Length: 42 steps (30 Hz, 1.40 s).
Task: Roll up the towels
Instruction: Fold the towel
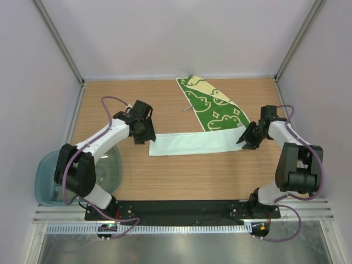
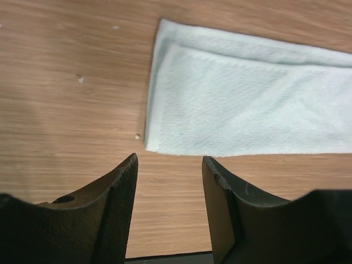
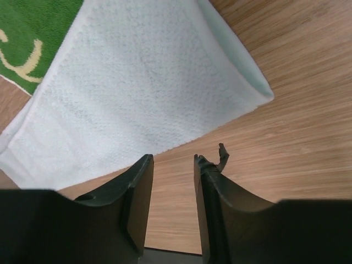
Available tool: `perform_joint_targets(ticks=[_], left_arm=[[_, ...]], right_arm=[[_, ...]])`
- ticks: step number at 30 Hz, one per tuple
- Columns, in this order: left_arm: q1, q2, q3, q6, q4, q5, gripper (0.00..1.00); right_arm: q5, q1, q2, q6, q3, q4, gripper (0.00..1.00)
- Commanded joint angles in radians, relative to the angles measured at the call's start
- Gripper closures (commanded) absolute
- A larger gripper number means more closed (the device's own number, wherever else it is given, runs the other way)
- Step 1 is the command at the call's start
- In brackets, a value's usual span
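With left gripper (image 2: 169,159) and right gripper (image 3: 171,159) both parted and empty, pinch mint-blue towel (image 1: 192,143) squarely at its right end, then roll leftward, keeping long edges aligned.

A light wooden tabletop (image 1: 165,181) filled the centre, enclosed by plain pale walls (image 1: 176,33), with metal posts (image 1: 58,41) slanting through both upper corners and a steel sheet (image 1: 176,250) along the bottom.

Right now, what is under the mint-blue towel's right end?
The near edge of the green doodle towel slips beneath the mint-blue towel; how far it reaches underneath is covered.
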Motion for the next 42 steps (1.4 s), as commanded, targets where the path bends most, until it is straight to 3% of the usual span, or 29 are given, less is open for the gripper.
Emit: perform_joint_targets(ticks=[1,4,10,26,31,33,35,36,38,39,42], left_arm=[[-0.019,0.008,0.06,-0.005,-0.019,-0.019,0.49],[-0.033,0.054,0.046,-0.004,0.037,0.029,0.5],[-0.037,0.146,0.014,-0.01,0.126,0.095,0.51],[0.039,0.22,-0.067,0.032,0.172,0.077,0.53],[0.041,0.206,-0.07,0.033,0.166,0.081,0.53],[0.041,0.19,-0.066,0.035,0.157,0.08,0.53],[0.042,0.174,-0.049,0.044,0.139,0.087,0.5],[0.041,0.173,-0.034,0.05,0.126,0.096,0.48],[0.041,0.17,-0.01,0.067,0.08,0.104,0.43],[0.041,0.162,0.015,0.07,0.065,0.107,0.41],[0.041,0.137,0.074,0.096,0.008,0.11,0.37]], right_arm=[[-0.021,0.001,-0.068,-0.009,0.024,0.0,0.59],[0.003,0.001,-0.06,-0.006,0.024,0.005,0.71],[0.091,-0.004,-0.003,0.01,0.021,0.019,0.82],[0.226,-0.072,0.107,0.001,0.02,0.012,0.86],[0.298,-0.072,0.077,0.002,0.029,-0.012,0.86],[0.233,-0.072,-0.007,0.017,0.011,-0.003,0.85],[0.13,-0.072,-0.122,0.042,-0.09,0.106,0.76],[0.066,-0.072,-0.232,0.077,-0.126,0.139,0.54],[0.047,-0.072,-0.297,0.102,-0.198,0.193,0.34],[0.053,-0.07,-0.314,0.105,-0.203,0.187,0.28],[0.074,-0.072,-0.298,0.096,-0.203,0.151,0.27]])
